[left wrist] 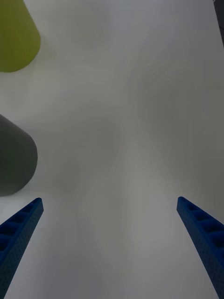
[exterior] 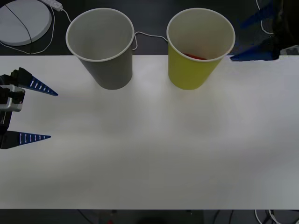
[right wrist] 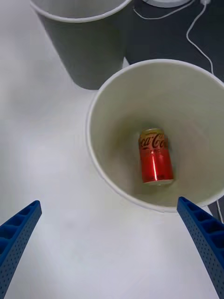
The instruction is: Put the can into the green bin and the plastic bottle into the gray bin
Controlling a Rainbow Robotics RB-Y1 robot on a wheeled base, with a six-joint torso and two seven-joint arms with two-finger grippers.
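Cola, in the form of the small red-orange drink can [right wrist: 156,156] with its gold top rim, is lying on its side at the bottom of the large yellow-green paper-cup-shaped bin [exterior: 190,74], so that half of the task is judged done. The right gripper [exterior: 254,36] is being held above and just beyond this bin's far right rim, its blue ribbed fingers spread wide and carrying nothing; from its wrist the can is seen straight below, between and ahead of the fingertips. Such a pose is read as a release height, kept clear of the white rim.

The large gray paper-cup-shaped bin [exterior: 108,70] is standing upright, just beside the green bin and farther from the right gripper, close but not touching. No plastic bottle is being shown on the white table [exterior: 154,154].

The left gripper [exterior: 38,112] is being held well above the table's left edge, fingers spread apart and empty, with the gray bin ahead of it and to its right. Open tabletop is lying between both grippers; the tall rims and the table's front edge are judged the only obstacles.
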